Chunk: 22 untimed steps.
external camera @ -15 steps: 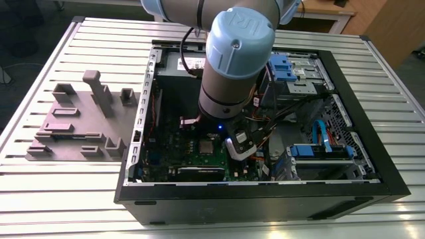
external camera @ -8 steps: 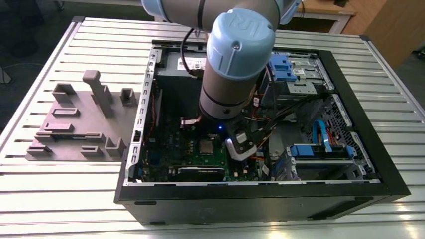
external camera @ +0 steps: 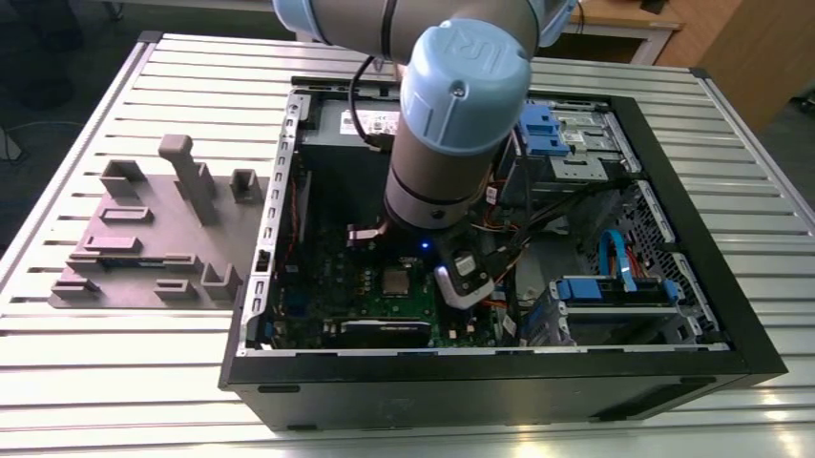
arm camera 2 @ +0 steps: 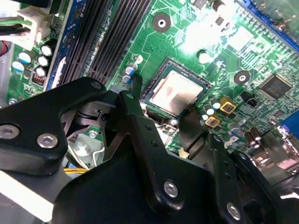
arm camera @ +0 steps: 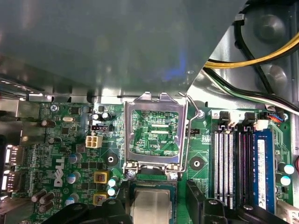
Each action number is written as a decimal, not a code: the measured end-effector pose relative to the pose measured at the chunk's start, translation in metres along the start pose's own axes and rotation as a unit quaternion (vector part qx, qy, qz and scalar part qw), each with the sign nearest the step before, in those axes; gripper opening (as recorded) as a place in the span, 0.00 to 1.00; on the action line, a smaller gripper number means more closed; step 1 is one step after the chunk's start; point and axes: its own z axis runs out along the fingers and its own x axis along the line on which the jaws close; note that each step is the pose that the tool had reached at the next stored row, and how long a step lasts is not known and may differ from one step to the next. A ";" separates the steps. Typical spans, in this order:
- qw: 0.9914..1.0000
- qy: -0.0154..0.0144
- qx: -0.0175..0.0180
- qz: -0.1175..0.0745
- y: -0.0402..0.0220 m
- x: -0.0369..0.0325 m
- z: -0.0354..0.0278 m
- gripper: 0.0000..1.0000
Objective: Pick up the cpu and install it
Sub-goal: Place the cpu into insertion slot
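Observation:
The cpu point(arm camera 2: 176, 92), a small square chip with a pale metal top, lies flat in its socket on the green motherboard point(arm camera 2: 196, 42). In the first wrist view the cpu point(arm camera: 150, 205) sits just below the flipped-open silver socket frame point(arm camera: 154, 99). My gripper point(arm camera 2: 163, 103) hangs low over it, closed on the chip, with one black finger on each side of the socket. The fingers point(arm camera: 196, 196) flank the chip. In the exterior view the cpu point(external camera: 397, 280) shows beside the gripper point(external camera: 459, 286) inside the open computer case.
A big grey power supply box point(arm camera: 93, 46) stands close above the socket. Black memory slots point(arm camera: 231, 163) and yellow and black cables point(arm camera: 261, 58) lie beside it. The case walls point(external camera: 510, 377) surround the board. A grey fixture block point(external camera: 140, 239) rests on the slatted table at the exterior view's left.

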 end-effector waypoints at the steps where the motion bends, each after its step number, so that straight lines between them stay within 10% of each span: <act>1: 1.000 0.000 0.000 0.000 0.0000 -0.0005 0.0002 0.59; 22: 1.000 0.001 0.000 0.000 0.0001 -0.0008 -0.0016 0.59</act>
